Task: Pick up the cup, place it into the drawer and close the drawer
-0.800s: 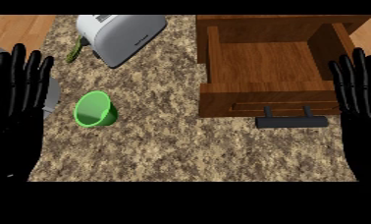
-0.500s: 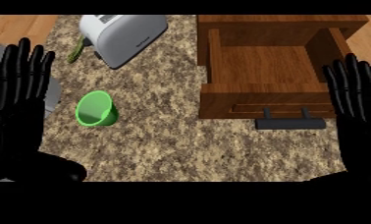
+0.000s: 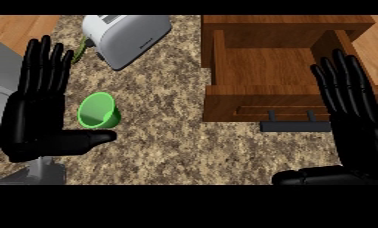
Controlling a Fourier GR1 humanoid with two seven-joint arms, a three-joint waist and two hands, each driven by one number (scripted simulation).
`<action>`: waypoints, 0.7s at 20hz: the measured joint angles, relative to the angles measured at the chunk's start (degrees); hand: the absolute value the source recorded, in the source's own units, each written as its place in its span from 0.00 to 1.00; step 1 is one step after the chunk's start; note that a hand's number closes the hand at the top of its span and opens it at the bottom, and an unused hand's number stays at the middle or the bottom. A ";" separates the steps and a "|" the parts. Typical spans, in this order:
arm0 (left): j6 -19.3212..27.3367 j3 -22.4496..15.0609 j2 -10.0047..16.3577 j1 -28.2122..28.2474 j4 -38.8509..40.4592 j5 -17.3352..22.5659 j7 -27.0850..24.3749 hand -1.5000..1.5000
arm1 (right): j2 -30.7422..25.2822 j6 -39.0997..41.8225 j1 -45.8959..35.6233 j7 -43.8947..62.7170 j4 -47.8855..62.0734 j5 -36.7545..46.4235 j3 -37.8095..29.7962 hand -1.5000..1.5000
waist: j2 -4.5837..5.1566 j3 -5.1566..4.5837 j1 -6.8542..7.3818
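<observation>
we find the green cup (image 3: 98,111) standing on the speckled stone bench (image 3: 184,147), in the left half of the view and well apart from the drawer (image 3: 258,103). its opening shows to us; we cannot tell whether it stands fully upright or leans a little.

the left hand (image 3: 37,122) shows at the view's left edge, released, with its fingers (image 3: 46,67) straight and pointing away from the robot. its thumb (image 3: 85,138) reaches sideways just below the cup. we cannot tell whether thumb and cup touch. the hand holds nothing.

the right hand (image 3: 356,122) shows at the view's right edge, likewise released, fingers straight and spread, thumb turned inward near the lower edge. it overlaps the drawer's right side in the view and holds nothing.

the wooden drawer is pulled open at the upper right, its inner floor in plain sight. a dark handle (image 3: 295,126) sits on its front face, on the side nearest the robot.

a silver toaster (image 3: 127,36) sits slanted at the back of the bench, beyond the cup. a thin green thing (image 3: 77,52) lies just beside the toaster's left edge, partly hidden by the left hand's fingers; we cannot tell what it is.
</observation>
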 measured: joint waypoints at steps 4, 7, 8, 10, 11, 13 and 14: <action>-0.88 1.37 0.94 -0.58 1.52 1.68 -0.53 0.00 | 0.77 -0.31 -0.22 -0.35 0.65 0.98 0.88 0.00 | -0.03 -0.01 0.04; -0.07 1.53 1.07 -1.77 2.84 1.54 -0.28 0.00 | 1.00 -0.17 -0.67 -0.90 1.62 0.87 0.73 0.00 | -0.04 -0.02 0.04; 0.53 1.33 1.00 -2.32 2.97 1.28 0.15 0.00 | 0.80 0.24 -0.42 -1.16 1.75 0.57 0.40 0.00 | -0.04 -0.01 0.03; 0.91 1.34 1.15 -2.91 3.66 1.21 0.40 0.00 | 0.56 0.64 -0.97 -1.48 2.72 -0.02 -0.40 0.00 | -0.04 -0.01 0.03; 0.78 1.69 1.51 -3.11 3.90 1.61 0.65 0.00 | 0.79 0.39 -1.19 -1.35 2.57 0.01 -0.31 0.00 | -0.04 0.00 0.03; 1.16 0.81 0.85 -2.00 4.08 0.77 -0.30 0.00 | 0.73 0.22 -1.80 -0.58 2.22 -0.08 -0.43 0.00 | -0.04 -0.01 0.05; 0.96 1.36 1.08 -2.36 5.67 0.86 -1.30 0.00 | 0.55 0.49 -1.83 -0.71 2.31 -0.39 -0.76 0.00 | -0.05 -0.01 0.03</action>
